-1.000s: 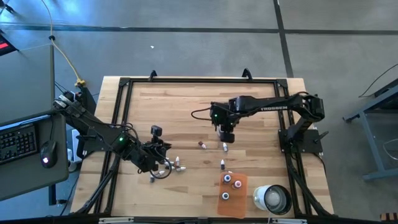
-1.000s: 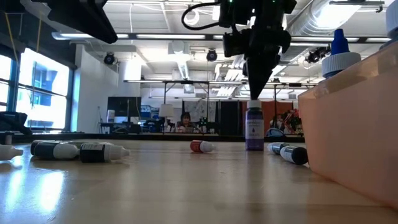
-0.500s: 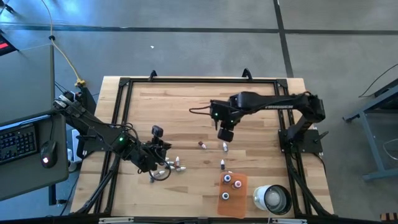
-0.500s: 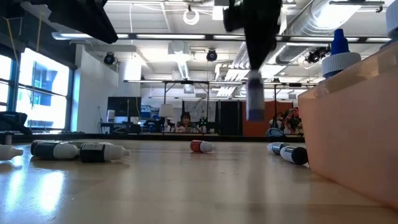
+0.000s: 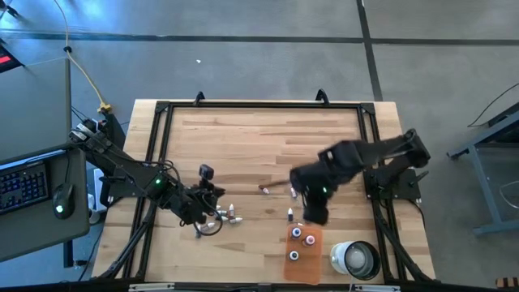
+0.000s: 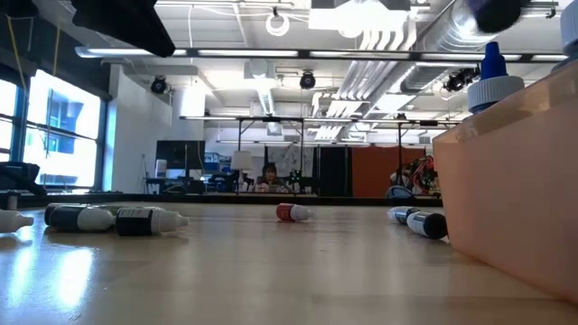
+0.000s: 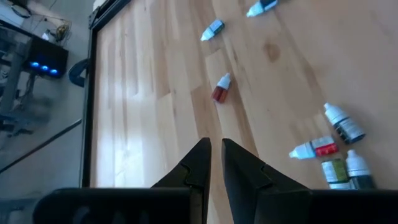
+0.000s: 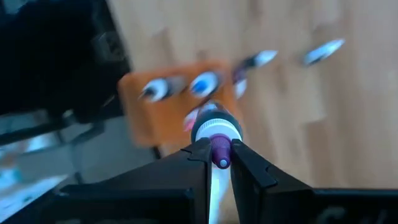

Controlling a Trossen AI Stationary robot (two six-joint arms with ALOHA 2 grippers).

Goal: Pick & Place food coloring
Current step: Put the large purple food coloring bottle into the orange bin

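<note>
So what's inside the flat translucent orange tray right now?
The orange tray holds three upright dropper bottles: one blue-capped, one black-capped, one red-capped. The right gripper, shut on a purple-capped bottle, covers the tray's far edge.

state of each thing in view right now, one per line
right gripper: shut on purple-capped bottle, carried above the table near the orange tray
left gripper: fingers nearly together, holding nothing, over bare wood
orange tray: holds three upright bottles
red bottle: lying on its side
bottle cluster: lying flat, close together
white cup: upright, beside the tray
</note>
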